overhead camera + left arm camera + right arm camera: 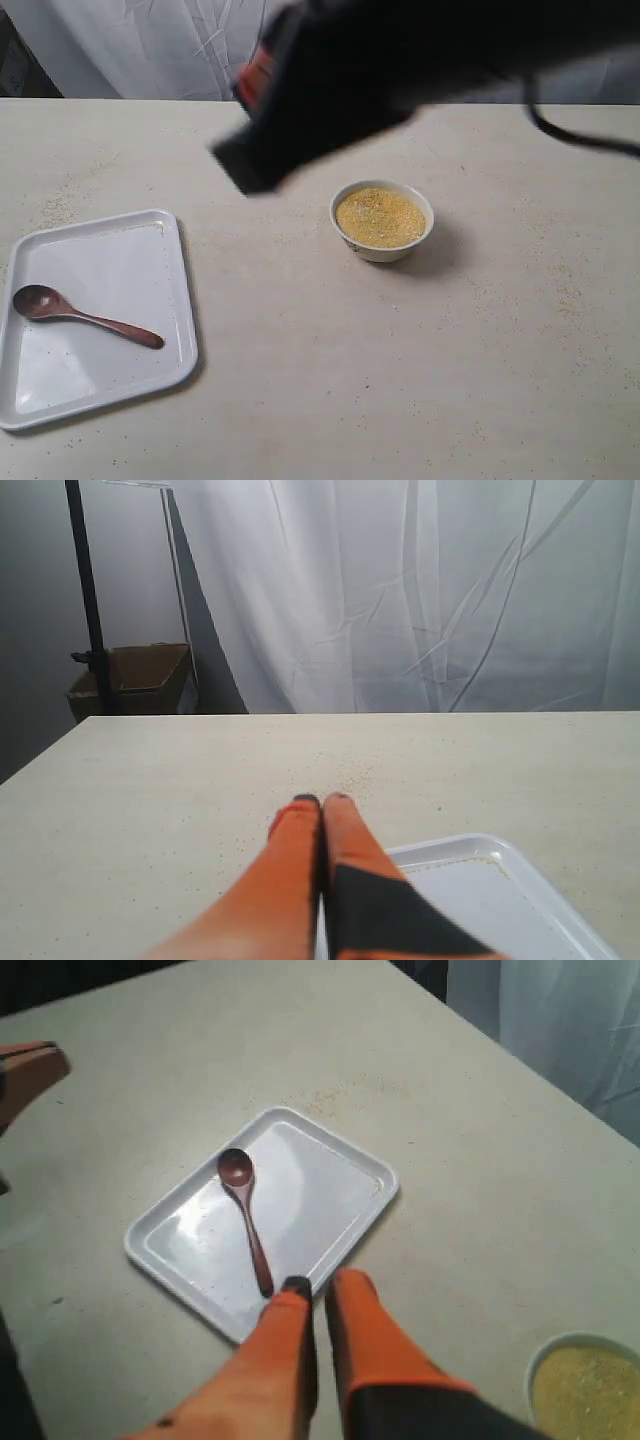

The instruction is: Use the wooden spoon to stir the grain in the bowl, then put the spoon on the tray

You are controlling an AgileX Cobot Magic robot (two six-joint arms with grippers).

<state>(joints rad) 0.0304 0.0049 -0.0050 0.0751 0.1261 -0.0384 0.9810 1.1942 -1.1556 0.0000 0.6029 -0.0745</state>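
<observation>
The wooden spoon (85, 318) lies flat on the white tray (110, 265) at the left of the table, its oval bowl toward the tray's left rim. To the right stands the small white bowl (383, 251), filled with yellow grain (380, 217). My right gripper (322, 1285) hovers high above the table, between the tray and the bowl, fingers slightly apart and empty. It shows as a dark blur (240, 165) in the exterior view. My left gripper (322, 800) is shut and empty beside a tray corner (500, 890).
Loose grains are scattered on the beige table behind the tray (60, 205). A white curtain hangs behind the table's far edge. A cardboard box (140, 675) and a black pole stand beyond the table. The bowl's rim (535, 1365) shows at the right wrist view's corner.
</observation>
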